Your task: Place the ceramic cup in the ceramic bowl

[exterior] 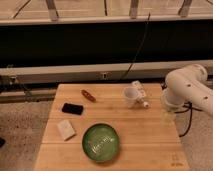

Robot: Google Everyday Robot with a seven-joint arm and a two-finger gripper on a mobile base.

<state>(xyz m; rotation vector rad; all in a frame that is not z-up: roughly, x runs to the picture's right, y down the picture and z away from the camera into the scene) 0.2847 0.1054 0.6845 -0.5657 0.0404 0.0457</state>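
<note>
**Operator:** Where is my cup right now?

**Spotter:** Your ceramic cup (131, 96) stands upright on the counter (150, 147), toward the far side and right of the middle in the view. A slim white object (143, 98) lies just beside it, on the side facing the arm (187, 87). I cannot tell whether the two touch.

**Operator:** And the bowl?

**Spotter:** The ceramic bowl (100, 142) sits near the front edge, mouth up, well apart from the cup, with nothing in it. Being wide and shallow, it should let you lower the cup straight in from above.

**Operator:** Where is my gripper?

**Spotter:** The gripper (167, 115) hangs below the arm's bend, at the right edge of the counter and apart from the cup. I cannot tell whether it is open or closed, but the cup is plainly not in it. I judge you have the whole task ahead, starting with the reach.

**Operator:** Anything in my way?

**Spotter:** The slim white object lies between your arm and the cup, so a sideways sweep could knock it. Coming down from above looks safer. The black flat object (72, 108), the white block (65, 129) and the small reddish piece (88, 95) all lie on the left of the view, off the line from cup to bowl.
</note>
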